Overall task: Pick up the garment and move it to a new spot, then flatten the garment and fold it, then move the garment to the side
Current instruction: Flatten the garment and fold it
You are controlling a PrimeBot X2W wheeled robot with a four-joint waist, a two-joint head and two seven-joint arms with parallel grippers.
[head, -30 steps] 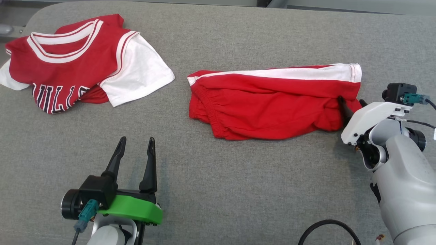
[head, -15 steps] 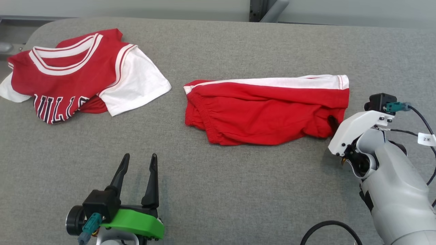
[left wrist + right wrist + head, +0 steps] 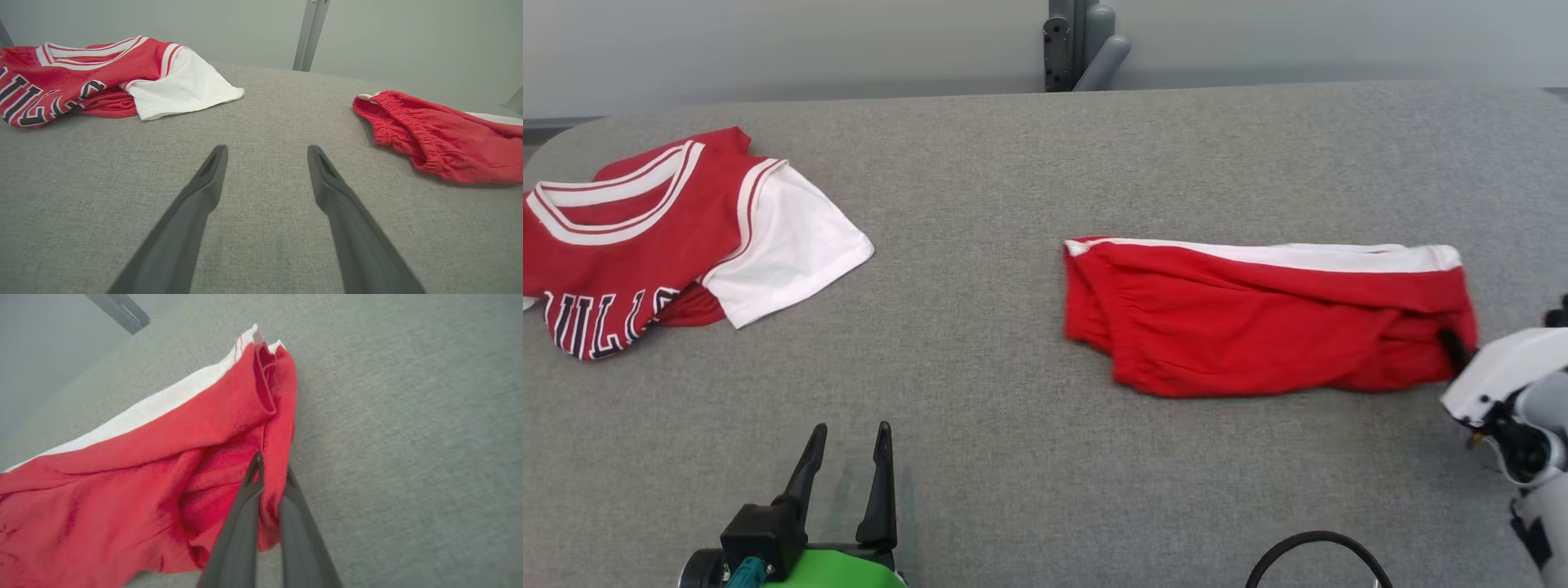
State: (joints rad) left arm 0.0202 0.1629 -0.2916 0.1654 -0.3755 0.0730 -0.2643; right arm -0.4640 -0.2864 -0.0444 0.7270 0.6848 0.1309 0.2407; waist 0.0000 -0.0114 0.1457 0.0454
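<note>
The garment, red shorts (image 3: 1258, 327) with a white side stripe, lies folded on the grey table (image 3: 1013, 457), right of centre. My right gripper (image 3: 1447, 336) is at the shorts' right end and is shut on the cloth. In the right wrist view the two fingers (image 3: 245, 506) pinch a fold of the red shorts (image 3: 143, 465) near the leg hem, with my right gripper (image 3: 271, 467) closed tight on it. My left gripper (image 3: 851, 429) stands open over bare table at the lower left, far from the shorts (image 3: 445, 139). Nothing lies between its fingers, seen as my left gripper (image 3: 266, 151) in the left wrist view.
A red and white jersey (image 3: 645, 237) with dark lettering lies crumpled at the table's far left, also seen as the jersey (image 3: 81, 77). A grey metal post (image 3: 1078, 49) stands behind the far edge. A black cable (image 3: 1307, 543) loops at the bottom right.
My right gripper has shut on the shorts' right end and pulled the shorts to the right, away from the jersey. The head camera has also shifted. The left gripper stays open.
</note>
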